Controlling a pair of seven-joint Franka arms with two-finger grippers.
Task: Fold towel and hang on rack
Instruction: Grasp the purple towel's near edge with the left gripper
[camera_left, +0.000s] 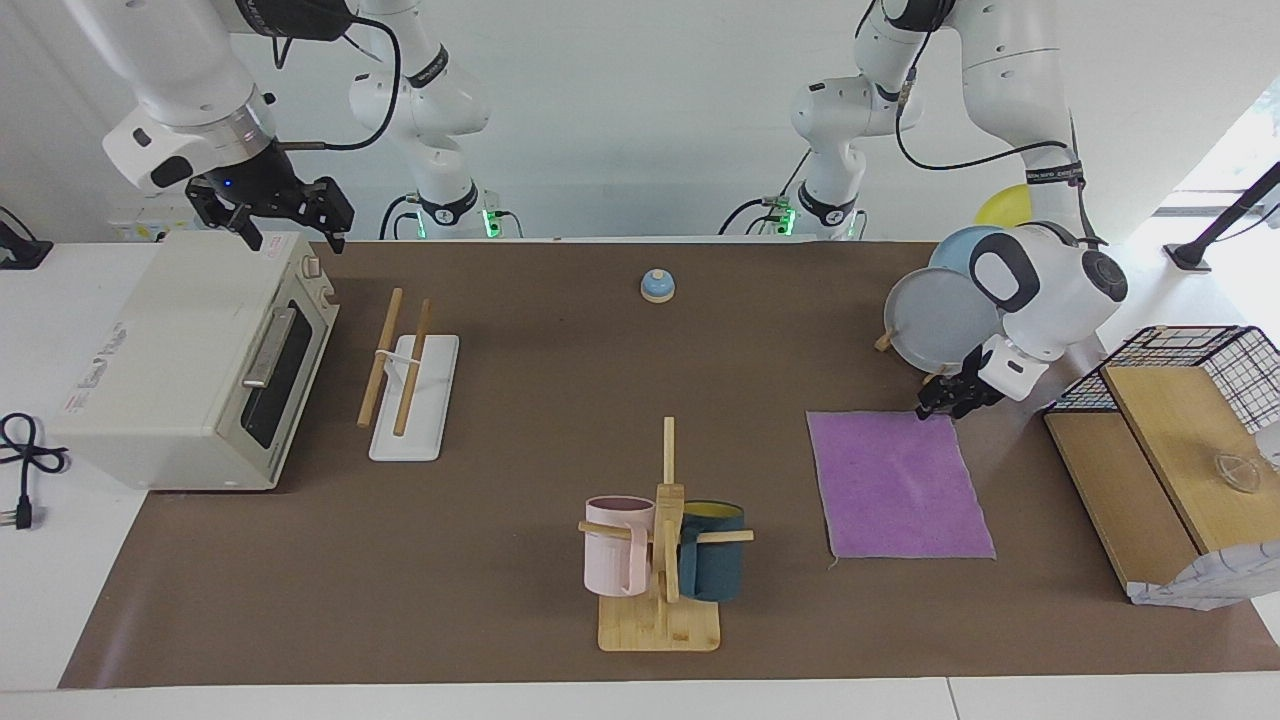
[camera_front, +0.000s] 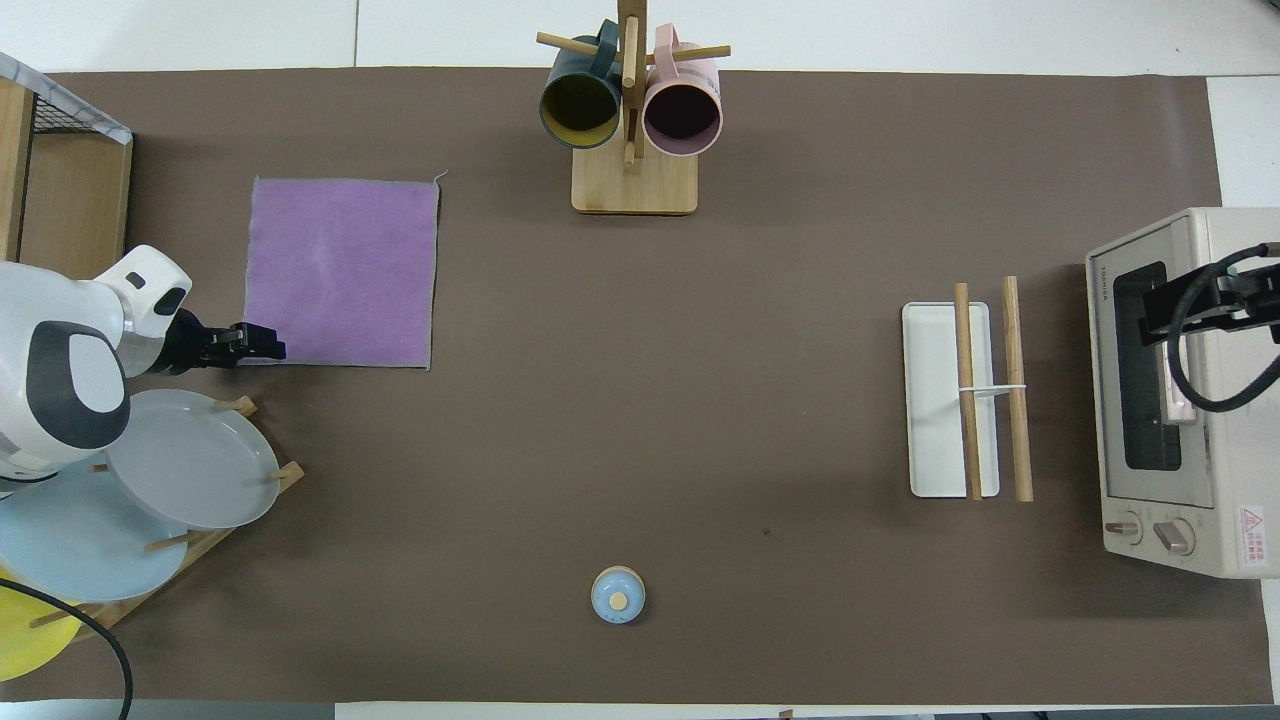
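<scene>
The purple towel (camera_left: 900, 485) lies flat and unfolded on the brown mat toward the left arm's end; it also shows in the overhead view (camera_front: 340, 270). My left gripper (camera_left: 948, 402) is low at the towel's corner nearest the robots, at the edge of the cloth (camera_front: 258, 344). The rack (camera_left: 425, 420), two wooden rods on a white base, stands toward the right arm's end beside the toaster oven; it also shows in the overhead view (camera_front: 930, 400). My right gripper (camera_left: 292, 235) hangs open and empty over the toaster oven (camera_front: 1200, 300), where that arm waits.
A toaster oven (camera_left: 170, 360) stands at the right arm's end. A bamboo mug tree (camera_left: 660, 560) with pink and teal mugs stands farthest from the robots. A small blue bell (camera_left: 658, 286) sits near the robots. A plate stand (camera_left: 940, 320) and a wire-and-wood shelf (camera_left: 1170, 430) flank the left gripper.
</scene>
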